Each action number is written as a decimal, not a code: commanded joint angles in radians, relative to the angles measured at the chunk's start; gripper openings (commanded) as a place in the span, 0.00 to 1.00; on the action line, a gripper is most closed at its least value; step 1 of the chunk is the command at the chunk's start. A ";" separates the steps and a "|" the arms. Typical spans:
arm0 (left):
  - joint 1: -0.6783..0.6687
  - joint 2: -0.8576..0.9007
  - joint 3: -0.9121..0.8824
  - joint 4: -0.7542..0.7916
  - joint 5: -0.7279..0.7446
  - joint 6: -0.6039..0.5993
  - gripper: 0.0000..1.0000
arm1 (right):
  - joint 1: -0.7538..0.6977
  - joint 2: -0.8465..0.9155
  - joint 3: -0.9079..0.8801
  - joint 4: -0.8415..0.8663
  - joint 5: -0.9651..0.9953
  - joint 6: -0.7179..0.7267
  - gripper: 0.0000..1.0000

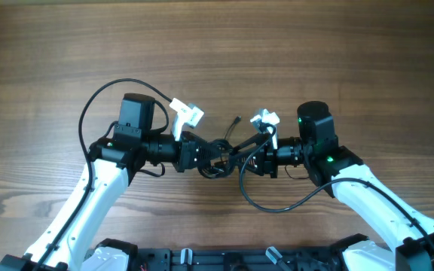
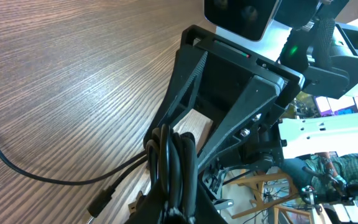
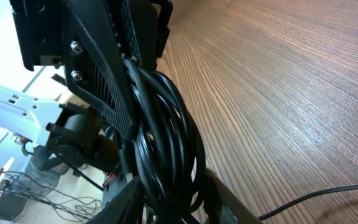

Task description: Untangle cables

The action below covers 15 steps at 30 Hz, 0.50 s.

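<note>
Left gripper (image 1: 208, 159) is clamping the knotted cables (image 3: 166, 143), my right gripper (image 1: 238, 156) straddling them, grip unclear; untangling is looking barely begun.

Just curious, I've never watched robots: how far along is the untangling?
Nothing looks untangled yet: the cables are one dark knot. In hand: the left end effector grips it, the right end effector is still closing around it. Left to do: pulling every strand free.
</note>
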 commanded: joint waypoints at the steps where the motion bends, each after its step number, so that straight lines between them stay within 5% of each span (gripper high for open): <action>1: -0.002 -0.014 0.005 0.017 0.053 0.020 0.08 | 0.005 -0.010 -0.002 0.003 -0.031 -0.003 0.30; 5: -0.002 -0.014 0.005 0.079 0.108 0.019 0.15 | 0.005 -0.010 -0.002 0.047 -0.027 0.036 0.06; 7: -0.002 -0.014 0.005 0.080 0.108 0.019 0.25 | 0.005 -0.010 -0.002 0.089 0.014 0.119 0.05; 10: 0.002 -0.014 0.005 0.114 0.103 -0.005 0.54 | 0.004 -0.010 -0.002 0.097 0.278 0.409 0.04; 12: 0.011 -0.014 0.005 0.211 0.072 -0.139 1.00 | 0.004 -0.010 -0.002 0.114 0.410 0.631 0.04; 15: 0.011 -0.014 0.005 0.251 -0.222 -0.428 1.00 | 0.004 -0.010 -0.002 0.128 0.495 0.841 0.04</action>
